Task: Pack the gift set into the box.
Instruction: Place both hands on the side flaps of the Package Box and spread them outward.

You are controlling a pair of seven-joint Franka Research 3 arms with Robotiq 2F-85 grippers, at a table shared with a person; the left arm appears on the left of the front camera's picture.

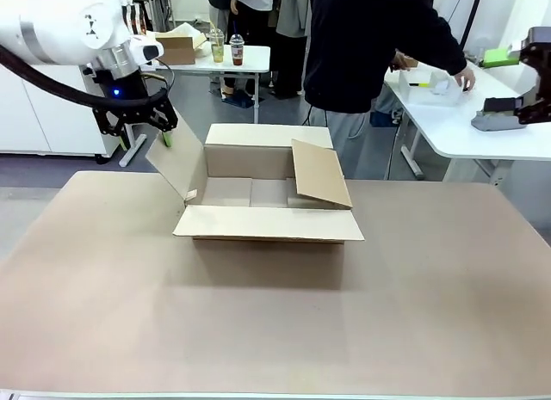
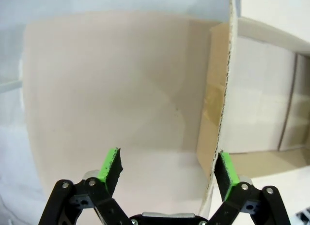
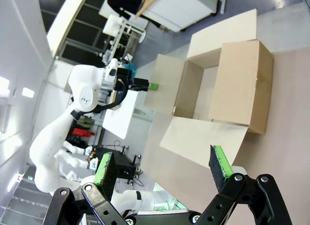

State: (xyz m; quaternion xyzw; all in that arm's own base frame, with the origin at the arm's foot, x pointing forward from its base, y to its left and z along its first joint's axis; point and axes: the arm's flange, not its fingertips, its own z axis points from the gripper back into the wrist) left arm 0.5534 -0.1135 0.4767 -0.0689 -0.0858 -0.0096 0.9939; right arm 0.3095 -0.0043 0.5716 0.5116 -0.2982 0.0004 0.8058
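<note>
The box (image 1: 267, 212), a wide shallow brown carton, sits open in the middle of the table, and the part of its inside that shows is bare. Its left flap (image 1: 176, 163) stands up, its right flap leans inward and its near flap lies flat. My left gripper (image 1: 160, 127) is open at the top of the left flap. In the left wrist view that flap's edge (image 2: 220, 113) runs between the fingers of the left gripper (image 2: 167, 162), close to one pad. My right gripper (image 1: 515, 83) hangs open at the far right, and the right wrist view looks past it (image 3: 162, 162) at the box (image 3: 213, 84). A grey piece shows low at that gripper; I cannot tell whether it is part of the gripper or belongs to the gift set.
A person (image 1: 362, 47) stands beyond the box with a hand in a clear bin (image 1: 426, 86) on a white side table (image 1: 456, 133). A back table holds two cups (image 1: 226, 47) and a small tan carton (image 1: 176, 46). The brown tabletop (image 1: 275, 331) spreads out in front.
</note>
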